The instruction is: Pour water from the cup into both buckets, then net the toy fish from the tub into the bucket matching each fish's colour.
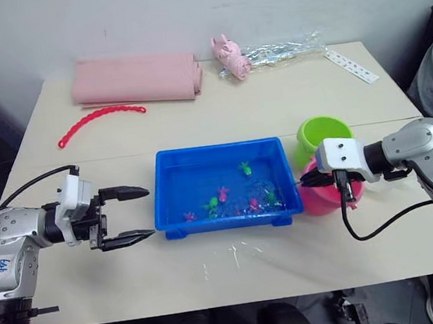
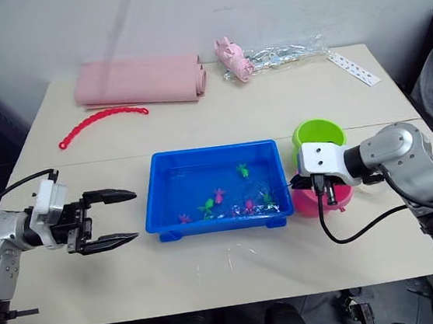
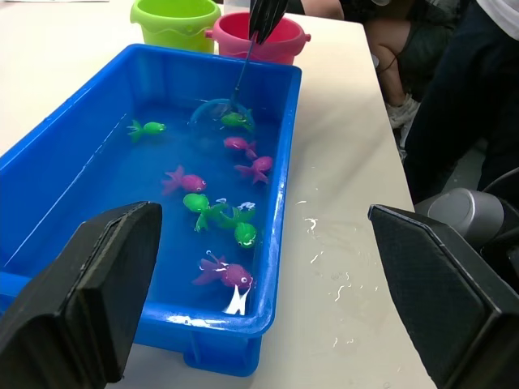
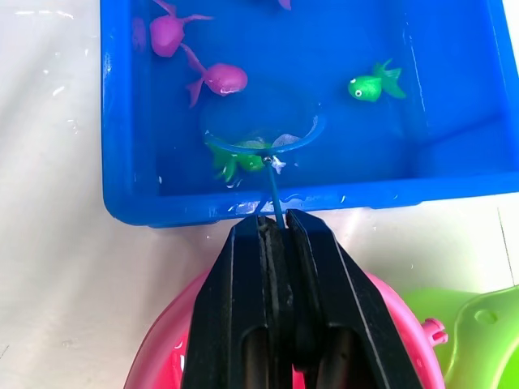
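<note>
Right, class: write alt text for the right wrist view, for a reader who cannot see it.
The right claw is shut on the thin handle of the net, whose blue hoop is dipped in the blue tub over a green fish. Two pink fish and another green fish lie nearby; the pink bucket sits beneath the claw.

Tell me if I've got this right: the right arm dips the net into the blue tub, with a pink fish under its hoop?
Not quite. The fish under the hoop of the net is green, as the right wrist view shows. The rest holds: the right gripper, jaws shut on the handle, dips the net into the blue tub.
</note>
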### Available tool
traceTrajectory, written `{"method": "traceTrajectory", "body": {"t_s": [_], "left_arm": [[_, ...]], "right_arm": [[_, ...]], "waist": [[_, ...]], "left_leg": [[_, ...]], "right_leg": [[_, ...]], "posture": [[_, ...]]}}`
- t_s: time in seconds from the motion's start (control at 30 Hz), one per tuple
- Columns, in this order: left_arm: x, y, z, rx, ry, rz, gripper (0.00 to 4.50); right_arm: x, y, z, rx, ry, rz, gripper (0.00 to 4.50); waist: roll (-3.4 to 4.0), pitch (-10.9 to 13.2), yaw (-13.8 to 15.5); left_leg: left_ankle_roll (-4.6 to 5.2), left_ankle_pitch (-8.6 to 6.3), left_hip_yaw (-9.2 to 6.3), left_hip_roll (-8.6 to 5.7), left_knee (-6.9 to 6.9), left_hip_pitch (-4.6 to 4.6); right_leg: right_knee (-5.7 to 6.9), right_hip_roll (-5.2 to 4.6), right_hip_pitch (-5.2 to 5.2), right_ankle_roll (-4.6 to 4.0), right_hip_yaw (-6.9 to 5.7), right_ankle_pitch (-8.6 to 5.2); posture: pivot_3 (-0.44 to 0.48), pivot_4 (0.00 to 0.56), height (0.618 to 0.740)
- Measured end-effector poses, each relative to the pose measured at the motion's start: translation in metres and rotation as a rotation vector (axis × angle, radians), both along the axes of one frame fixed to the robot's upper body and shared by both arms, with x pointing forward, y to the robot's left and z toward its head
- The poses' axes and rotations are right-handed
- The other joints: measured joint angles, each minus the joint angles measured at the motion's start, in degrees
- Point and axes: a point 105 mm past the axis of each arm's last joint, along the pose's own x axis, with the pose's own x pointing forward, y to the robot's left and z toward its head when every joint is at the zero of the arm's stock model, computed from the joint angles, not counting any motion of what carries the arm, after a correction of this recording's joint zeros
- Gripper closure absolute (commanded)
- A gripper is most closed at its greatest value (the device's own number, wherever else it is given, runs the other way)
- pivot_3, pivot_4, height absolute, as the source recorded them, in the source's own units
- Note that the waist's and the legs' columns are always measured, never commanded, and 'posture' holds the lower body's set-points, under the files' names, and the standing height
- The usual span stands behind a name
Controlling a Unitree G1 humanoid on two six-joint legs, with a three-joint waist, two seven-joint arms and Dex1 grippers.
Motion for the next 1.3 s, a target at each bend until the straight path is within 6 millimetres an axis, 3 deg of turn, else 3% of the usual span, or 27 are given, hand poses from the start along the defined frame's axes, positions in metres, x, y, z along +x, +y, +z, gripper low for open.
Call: {"method": "traceTrajectory", "body": {"t_s": [0.47, 1.3], "left_arm": [[0.0005, -0.0011, -0.0013, 0.001, 0.005, 0.001, 0.04], [0.0028, -0.0028, -0.0045, 0.004, -0.009, -0.005, 0.04]], "right_arm": [[0.0006, 0.0102, -0.0070, 0.083, 0.082, -0.031, 4.50], [-0.0021, 0.0028, 0.0014, 0.282, 0.155, -0.041, 4.50]], "waist": [[0.01, 0.0, 0.0], [0.01, 0.0, 0.0]], "left_leg": [[0.00, 0.00, 0.01, 0.00, 0.00, 0.00], [0.01, 0.00, 0.01, 0.00, 0.02, 0.00]], "right_leg": [[0.03, 0.00, 0.00, 0.00, 0.01, 0.00], [0.05, 0.00, 0.00, 0.00, 0.00, 0.00]], "posture": [[0.000, 0.150, 0.740], [0.000, 0.150, 0.740]]}}
